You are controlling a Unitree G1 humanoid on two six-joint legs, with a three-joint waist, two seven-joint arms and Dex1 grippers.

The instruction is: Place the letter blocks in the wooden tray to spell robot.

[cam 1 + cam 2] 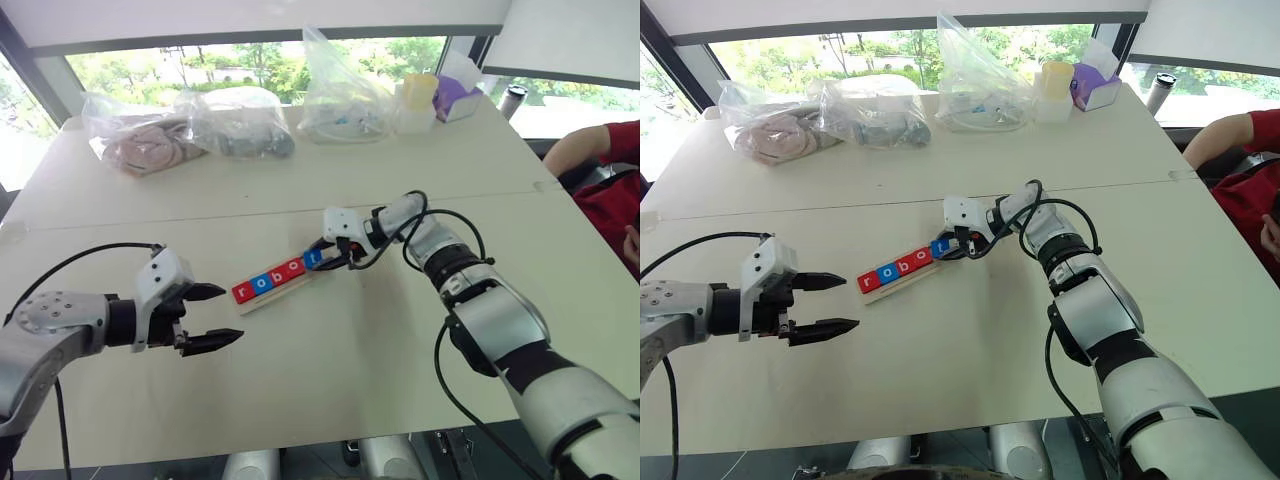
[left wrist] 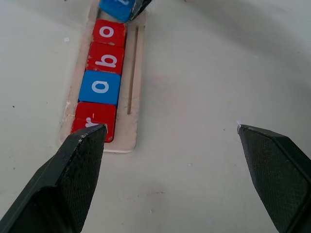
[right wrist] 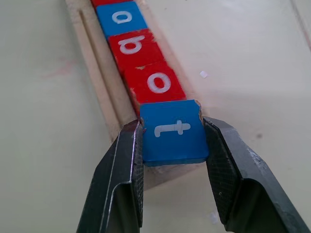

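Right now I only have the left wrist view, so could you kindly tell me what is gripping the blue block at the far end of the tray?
Observer: The right tool is shut on the blue t block, one finger on each side.
Operator: Thank you. Is that block seated in the wooden tray yet?
Observer: It sits at the end of the wooden tray, right against the red o block, apparently slightly tilted.
Operator: And where is my left tool relative to the row?
Observer: The left tool hovers open beside the r end, touching nothing.
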